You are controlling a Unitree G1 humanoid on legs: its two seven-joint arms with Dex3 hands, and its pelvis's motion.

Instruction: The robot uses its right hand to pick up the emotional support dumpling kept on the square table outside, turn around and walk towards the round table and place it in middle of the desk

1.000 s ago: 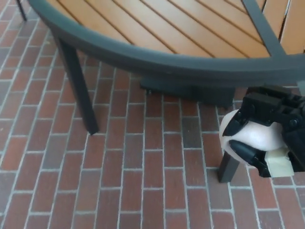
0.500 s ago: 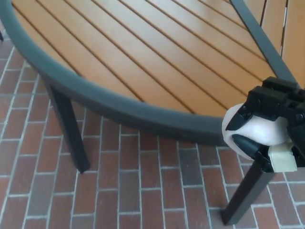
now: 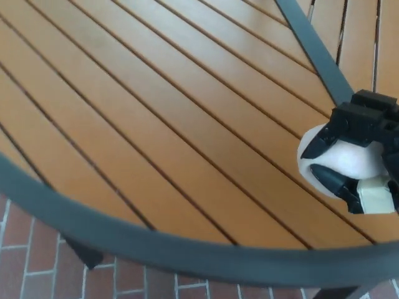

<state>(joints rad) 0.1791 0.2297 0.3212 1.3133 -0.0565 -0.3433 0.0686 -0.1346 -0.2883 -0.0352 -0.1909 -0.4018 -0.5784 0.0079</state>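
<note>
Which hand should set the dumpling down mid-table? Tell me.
Right. The right hand already holds the white dumpling above the round table's slats; the left hand is out of view.

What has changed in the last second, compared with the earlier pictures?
The camera has moved forward: the round table now fills the view, and the brick floor shows only at the bottom. The right hand now hangs over the slats, not the floor. It still holds the dumpling, same grip. Nothing was let go.
</note>
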